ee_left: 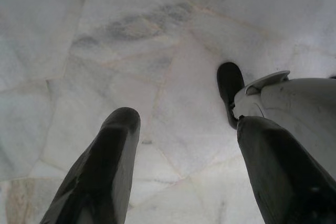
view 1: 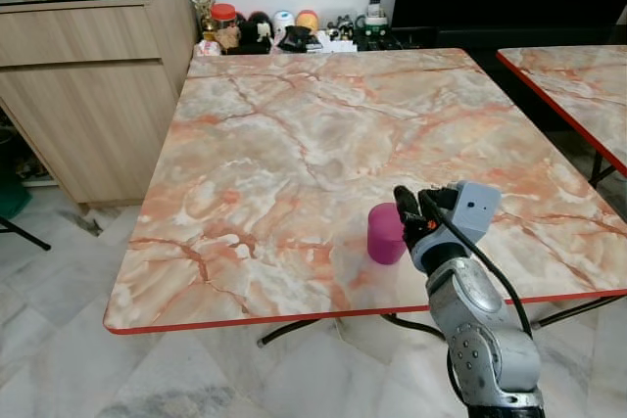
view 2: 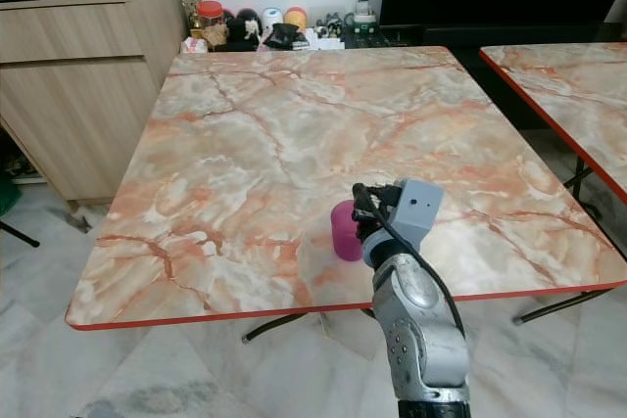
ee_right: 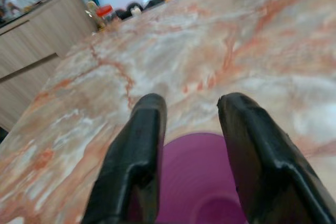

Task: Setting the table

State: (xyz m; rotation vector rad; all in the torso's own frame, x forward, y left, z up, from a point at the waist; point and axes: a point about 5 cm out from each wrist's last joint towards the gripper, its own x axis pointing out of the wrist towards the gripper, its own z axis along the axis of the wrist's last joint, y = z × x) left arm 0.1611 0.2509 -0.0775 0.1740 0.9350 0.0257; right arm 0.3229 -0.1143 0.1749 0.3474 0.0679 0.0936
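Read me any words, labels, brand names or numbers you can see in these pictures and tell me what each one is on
No text can be read.
Jars and bottles against the wall behind the marble table: any labels are too small and blurred.
Purple cup at the right gripper: plain, no print visible.
Items on the wooden cabinet: too small to tell.

No legible text, labels, brands or numbers on anything.
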